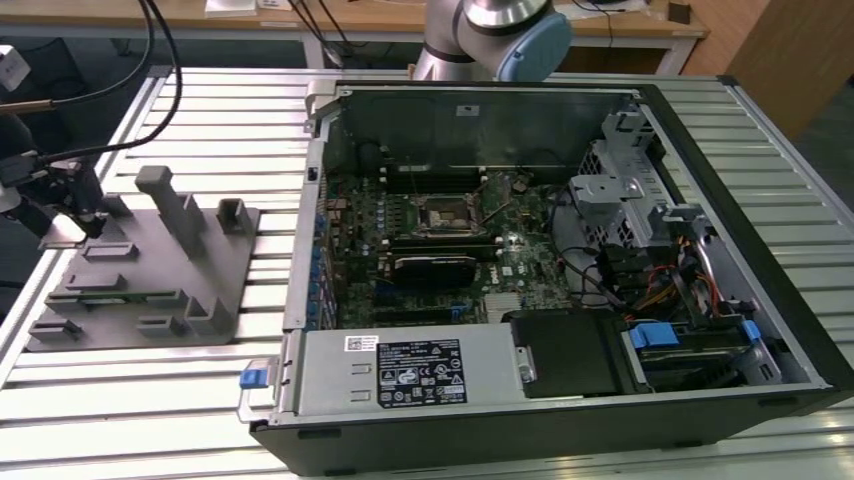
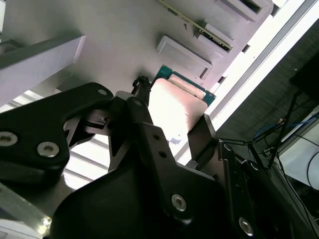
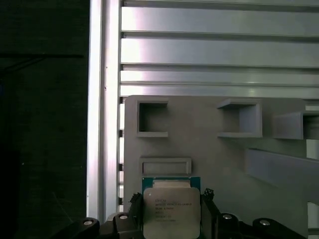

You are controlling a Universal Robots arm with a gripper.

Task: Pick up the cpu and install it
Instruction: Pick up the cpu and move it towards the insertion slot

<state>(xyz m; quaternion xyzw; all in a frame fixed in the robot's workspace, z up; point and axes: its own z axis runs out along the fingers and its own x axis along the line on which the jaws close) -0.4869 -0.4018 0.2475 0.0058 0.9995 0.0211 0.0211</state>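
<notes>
The cpu [image 3: 172, 206] is a pale silver square chip on a green board. It is held above the grey plastic block [image 3: 219, 164], near a small raised bar. In both wrist views my gripper [image 3: 171, 209] has its black fingers [image 2: 204, 134] pressed against two opposite edges of the cpu [image 2: 174, 104]. In the exterior view the gripper [image 1: 87, 215] is low over the far corner of the block [image 1: 147, 275], on the exterior view's left. The black socket frame [image 1: 441, 212] sits on the motherboard inside the open computer case [image 1: 534, 260].
Upright posts [image 1: 167, 205] rise from the grey block close to the gripper. The slatted aluminium table [image 1: 134, 400] carries both the block and the case. Its edge rail [image 3: 104, 99] runs beside the block. Cables [image 1: 147, 60] hang at the back left.
</notes>
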